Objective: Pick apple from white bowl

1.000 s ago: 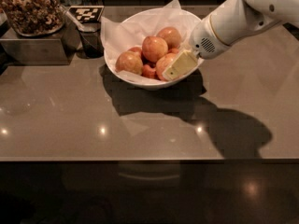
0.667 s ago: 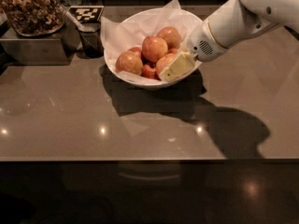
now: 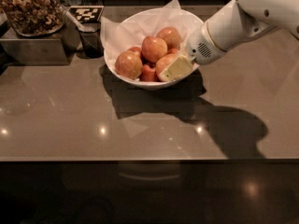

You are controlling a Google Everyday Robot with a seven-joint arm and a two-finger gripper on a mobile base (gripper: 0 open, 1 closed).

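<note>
The white bowl (image 3: 148,84), lined with crumpled white paper (image 3: 122,29), stands at the back middle of the brown counter. It holds several yellow-orange apples with a reddish blush. My gripper (image 3: 175,68) reaches into the bowl's right side from the upper right, its yellowish tip lying against the front right apple (image 3: 163,63). Other apples lie at the left (image 3: 128,64), the middle (image 3: 154,48) and the back (image 3: 169,35). A smaller, darker red one (image 3: 148,73) is partly hidden between them.
A clear container of nuts (image 3: 30,8) sits on a grey metal box (image 3: 32,48) at the back left. A dark cup with a spoon (image 3: 91,40) and a checkered marker (image 3: 86,13) stand next to the bowl. The counter's front edge (image 3: 149,160) runs below.
</note>
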